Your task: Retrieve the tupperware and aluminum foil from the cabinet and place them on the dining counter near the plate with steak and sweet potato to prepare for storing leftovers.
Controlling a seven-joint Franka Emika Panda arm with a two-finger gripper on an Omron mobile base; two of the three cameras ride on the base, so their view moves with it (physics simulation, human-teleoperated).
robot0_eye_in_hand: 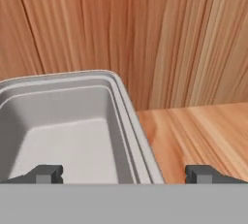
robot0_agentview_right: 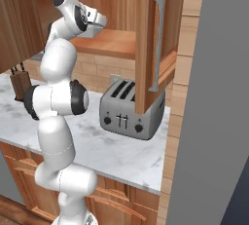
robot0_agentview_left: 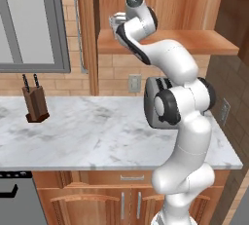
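Your translucent grey-white rimmed tub point(robot0_eye_in_hand: 63, 131) is cut off at left; gripper point(robot0_eye_in_hand: 123, 173) jaws apart, straddling its right wall on the light-brown wooden cabinet shelf point(robot0_eye_in_hand: 203, 131).

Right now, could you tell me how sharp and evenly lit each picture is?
Left base view: soft, even light, no glare on the marble worktop. Right base view: toaster throws a faint shadow. Hand view: tub slightly blurred, cabinet wood grain smeared.

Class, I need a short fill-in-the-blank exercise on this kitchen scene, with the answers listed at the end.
1. The tool stands ____ above the tupperware.
2. The tupperware rests on the cabinet ____.
3. On the worktop below stands a silver ____.
4. The knife block holds ____ knives.

Answers: open; shelf; toaster; two
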